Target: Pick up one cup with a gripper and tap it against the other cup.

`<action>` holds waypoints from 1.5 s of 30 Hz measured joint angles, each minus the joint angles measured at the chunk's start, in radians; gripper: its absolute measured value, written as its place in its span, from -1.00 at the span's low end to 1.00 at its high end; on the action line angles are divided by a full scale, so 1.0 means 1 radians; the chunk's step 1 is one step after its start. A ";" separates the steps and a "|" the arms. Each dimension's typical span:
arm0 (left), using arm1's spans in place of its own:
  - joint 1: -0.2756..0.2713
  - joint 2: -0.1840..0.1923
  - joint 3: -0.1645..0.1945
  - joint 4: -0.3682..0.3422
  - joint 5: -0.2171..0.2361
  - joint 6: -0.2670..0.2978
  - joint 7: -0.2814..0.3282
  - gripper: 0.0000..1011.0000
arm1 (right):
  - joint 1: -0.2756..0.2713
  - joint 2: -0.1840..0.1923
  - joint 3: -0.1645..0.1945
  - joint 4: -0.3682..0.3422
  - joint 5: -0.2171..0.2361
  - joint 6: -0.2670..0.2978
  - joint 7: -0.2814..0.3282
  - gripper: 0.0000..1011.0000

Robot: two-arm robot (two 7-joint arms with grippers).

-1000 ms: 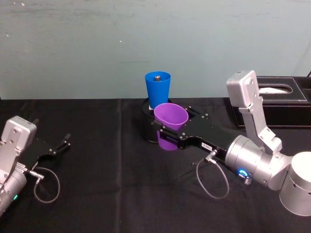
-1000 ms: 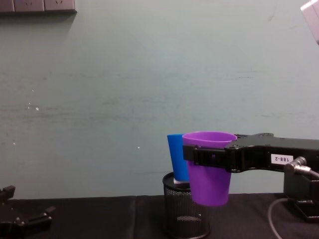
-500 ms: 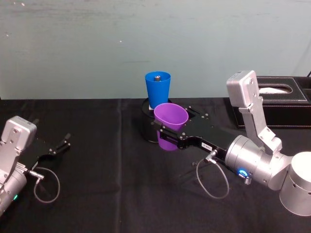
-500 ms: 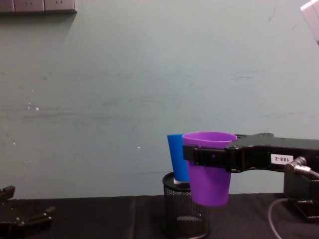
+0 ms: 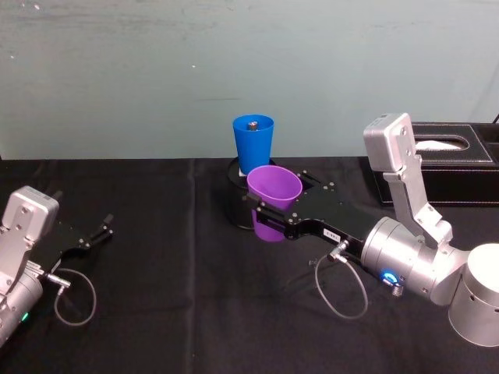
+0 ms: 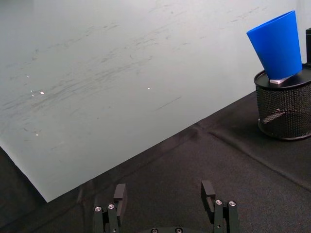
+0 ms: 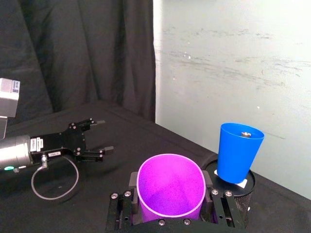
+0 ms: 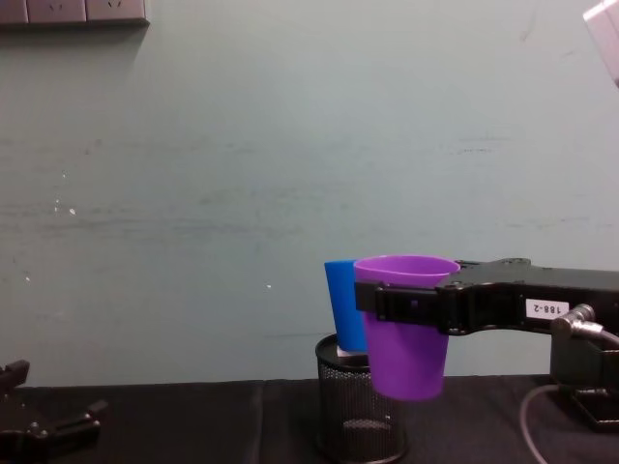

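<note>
Purple tumbler [image 5: 273,191], likely light, slick plastic, is hanging just beside the blue tumbler [image 5: 253,145], right claw [image 7: 169,194] pinching under its rim, left claw [image 6: 164,189] idling spread.

This is looking like a robot test lab: black cloth [image 5: 156,312] is covering the bench [image 5: 234,335], a pale green wall [image 5: 117,78] is standing behind, black curtains [image 7: 73,48] are hanging alongside, and wall sockets [image 8: 73,10] are sitting high.

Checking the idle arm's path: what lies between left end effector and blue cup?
Bare black tablecloth, in head and left wrist views, from the left end effector to the mesh holder bearing the blue cup. Right end effector holds the purple cup.
</note>
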 joint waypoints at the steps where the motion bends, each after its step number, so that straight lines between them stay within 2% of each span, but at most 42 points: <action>1: 0.000 0.000 0.000 0.000 0.000 0.000 0.000 0.98 | 0.000 0.000 0.000 0.000 0.000 0.000 0.000 0.44; 15: 0.000 0.000 0.000 0.000 0.000 0.000 0.000 0.98 | 0.005 -0.002 -0.006 0.004 0.001 0.000 -0.003 0.44; 25: 0.000 0.000 0.000 0.000 0.000 0.000 0.000 0.98 | 0.083 -0.067 -0.023 0.101 0.005 0.041 -0.048 0.44; 30: 0.000 0.000 0.000 0.000 0.000 0.000 0.000 0.98 | 0.138 -0.105 -0.037 0.170 -0.010 0.044 -0.068 0.44; 37: 0.000 0.000 0.000 0.000 0.000 0.000 0.000 0.98 | 0.195 -0.149 -0.052 0.250 -0.046 0.027 -0.085 0.44; 45: 0.000 0.000 0.000 0.000 0.000 0.000 0.000 0.98 | 0.229 -0.190 -0.044 0.319 -0.085 -0.010 -0.106 0.44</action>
